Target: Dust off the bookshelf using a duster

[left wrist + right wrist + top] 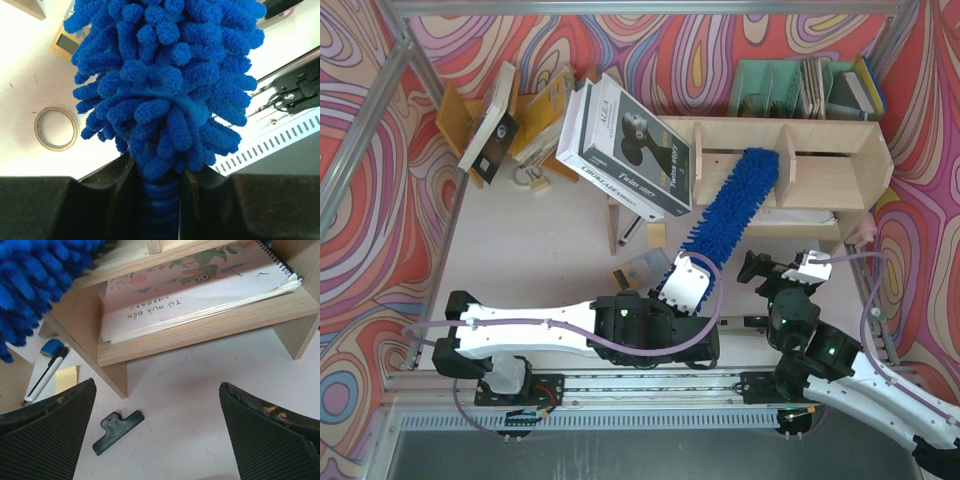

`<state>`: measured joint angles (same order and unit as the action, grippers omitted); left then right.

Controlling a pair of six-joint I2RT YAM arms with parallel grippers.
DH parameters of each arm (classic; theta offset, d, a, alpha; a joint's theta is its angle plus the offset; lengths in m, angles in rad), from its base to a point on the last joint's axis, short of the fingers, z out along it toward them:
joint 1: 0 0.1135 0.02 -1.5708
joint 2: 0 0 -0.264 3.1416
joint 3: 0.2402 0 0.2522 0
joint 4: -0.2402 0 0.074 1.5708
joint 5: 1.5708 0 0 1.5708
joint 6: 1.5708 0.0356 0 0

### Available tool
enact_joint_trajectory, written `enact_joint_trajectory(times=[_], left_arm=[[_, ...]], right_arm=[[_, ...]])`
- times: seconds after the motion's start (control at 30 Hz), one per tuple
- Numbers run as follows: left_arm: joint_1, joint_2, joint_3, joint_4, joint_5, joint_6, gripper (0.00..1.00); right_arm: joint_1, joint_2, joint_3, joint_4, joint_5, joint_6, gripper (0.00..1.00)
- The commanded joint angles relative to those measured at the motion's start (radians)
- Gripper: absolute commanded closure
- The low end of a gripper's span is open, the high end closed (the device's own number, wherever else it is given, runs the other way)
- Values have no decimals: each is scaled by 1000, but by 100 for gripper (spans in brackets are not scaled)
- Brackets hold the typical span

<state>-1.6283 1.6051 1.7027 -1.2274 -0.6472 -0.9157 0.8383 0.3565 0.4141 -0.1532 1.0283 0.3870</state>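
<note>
1. Two pincers: the left pincer is clamped tight on the duster's ribbed handle, just below the fluff. The right pincer gapes wide, holding nothing, raised before the bookshelf.
2. The duster head slants up across the bookshelf front, its tip at the upper level beside a divider.
3. Judgement: light, with floppy strands and a slim, stiffer handle; grip it by the handle.
4. Unclear: whether the strands touch wood; handle length hidden.

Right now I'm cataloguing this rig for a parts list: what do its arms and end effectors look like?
The left arm and right arm have white shells, black joints with green lights, and lilac cables looped alongside. The left end effector and right end effector have black fingers; the right's are visibly ribbed.
</note>
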Motion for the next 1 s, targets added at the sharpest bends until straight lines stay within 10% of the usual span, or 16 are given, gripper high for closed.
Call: enact_joint_trajectory(times=[0.0, 0.63, 0.97], left_arm=[[1, -33, 62, 46, -66, 61, 100], [2, -36, -126, 117, 53, 4, 100], [9, -52, 8, 120, -51, 104, 100]], right_arm=[[1, -7, 22, -16, 30, 12, 1], [1, 3, 26, -15, 24, 14, 1], [0, -7, 24, -22, 27, 18, 1]])
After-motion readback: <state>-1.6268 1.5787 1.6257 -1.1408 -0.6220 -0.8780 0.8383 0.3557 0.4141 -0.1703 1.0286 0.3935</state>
